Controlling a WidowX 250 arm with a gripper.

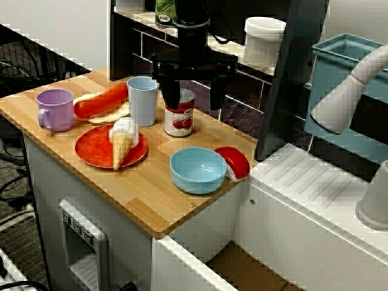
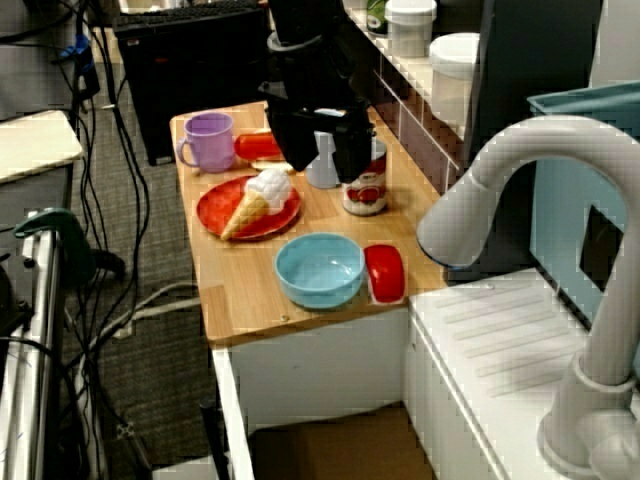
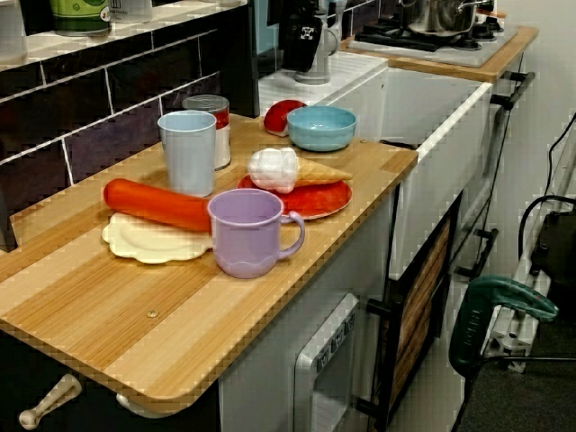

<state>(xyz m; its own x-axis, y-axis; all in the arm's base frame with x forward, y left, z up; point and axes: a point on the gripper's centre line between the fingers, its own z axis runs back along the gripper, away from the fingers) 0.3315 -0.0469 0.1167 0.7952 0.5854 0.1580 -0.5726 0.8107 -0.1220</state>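
The small metal can with the red tomato label [image 1: 179,113] stood upright near the middle of the wooden tabletop [image 1: 151,200]. The black gripper [image 1: 194,91] hung just above the can with its two fingers spread wide, holding nothing. The can seemed stiff, smooth and rather light, so a hold across its round side, about halfway up, would suit it; the label could be a little slippery. Just beside the can stood a tall pale blue plastic cup [image 1: 143,100], which looked empty. In front of the can was a light blue bowl [image 1: 198,170], also empty. In front of the cup, a flat red plate [image 1: 91,150] carried a toy ice-cream cone [image 1: 123,140] lying on its side. Farthest from the can stood an empty lilac mug [image 1: 54,109].
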